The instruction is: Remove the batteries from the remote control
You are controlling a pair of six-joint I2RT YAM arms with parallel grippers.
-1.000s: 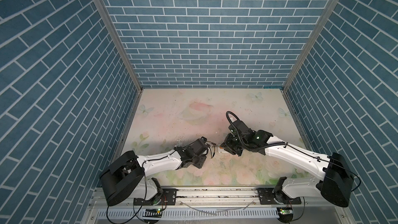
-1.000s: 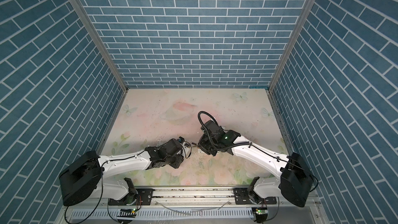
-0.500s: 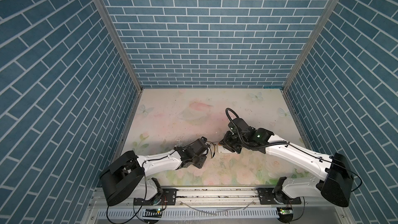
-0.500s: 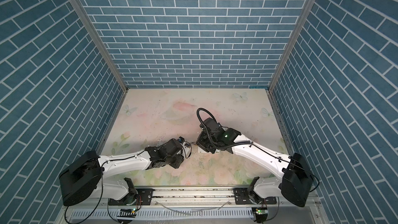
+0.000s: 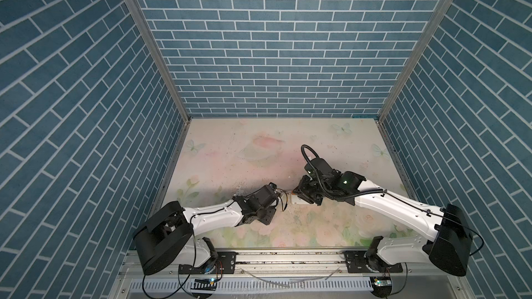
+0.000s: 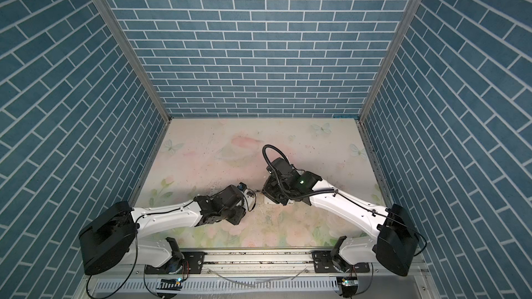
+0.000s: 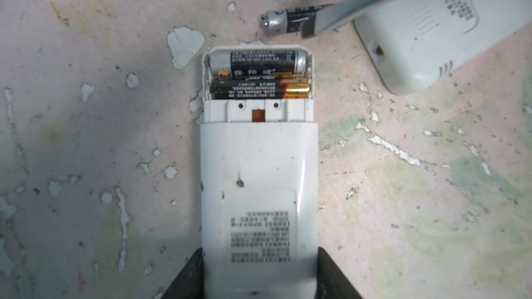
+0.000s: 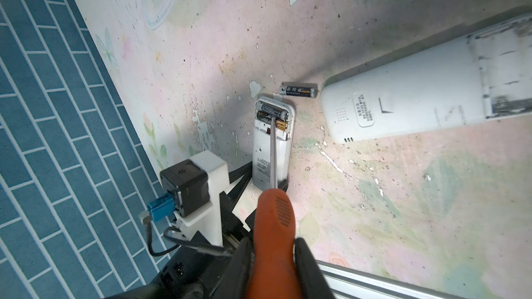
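Little changed in the last second: left gripper stays clamped on the small remote toward the tabletop's front edge, right gripper on the screwdriver aimed at it; two batteries remain seated, a third battery lies loose alongside, so prying apparently pending.

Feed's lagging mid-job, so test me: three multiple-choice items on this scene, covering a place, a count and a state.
1. Where is the loose dark cylindrical battery? A) on the flower-printed table, just past the small white plastic remote's open end B) inside that remote C) under it
2. How many batteries sit in that remote's open compartment? A) none B) two C) four
3. The right claw is: A) open and empty B) shut on the orange-handled screwdriver C) shut on a battery
1 A: it lies on bare table by the remote's end. 2 B: two cylinders lie side by side. 3 B: the orange handle sits clamped in it.
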